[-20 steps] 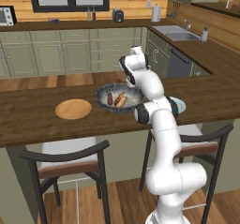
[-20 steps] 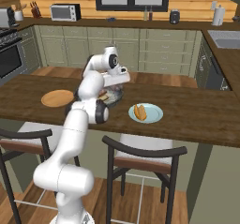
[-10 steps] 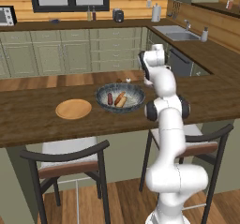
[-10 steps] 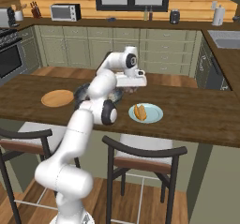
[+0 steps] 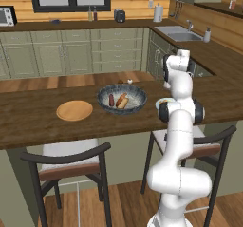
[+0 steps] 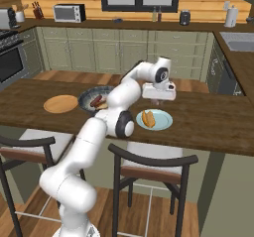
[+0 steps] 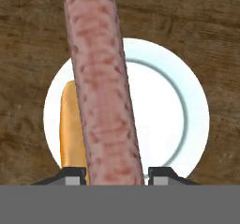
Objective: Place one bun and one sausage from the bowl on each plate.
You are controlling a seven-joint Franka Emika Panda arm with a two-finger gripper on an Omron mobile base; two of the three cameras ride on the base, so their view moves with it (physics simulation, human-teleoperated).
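End effector hangs above the pale blue-green round plate, jaws partway closed on a long pinkish-red mottled sausage. In hand view the sausage runs from between the two dark finger tips up past the frame top, crossing the plate's left half. Sausage appears clear of the plate surface; contact can't be confirmed.

Pale plate sits on the dark brown wood desk, right of the wide shallow dark grey-blue bowl w/ speckled patterned rim. One golden-orange bun lies on the plate's left part per right base view; in hand view the bun shows beside and partly behind the sausage.

Bowl: near desk centre, approx. midway between the two plates. Contents visible in left base view: one dark red sausage and one tan bun, side by side, touching or nearly so.

Tan round wood plate w/ raised rim: on desk, left of bowl, apart from it. Nothing on it.

Two dark-framed stools w/ pale grey, brown-edged seats stand at the desk's near edge.
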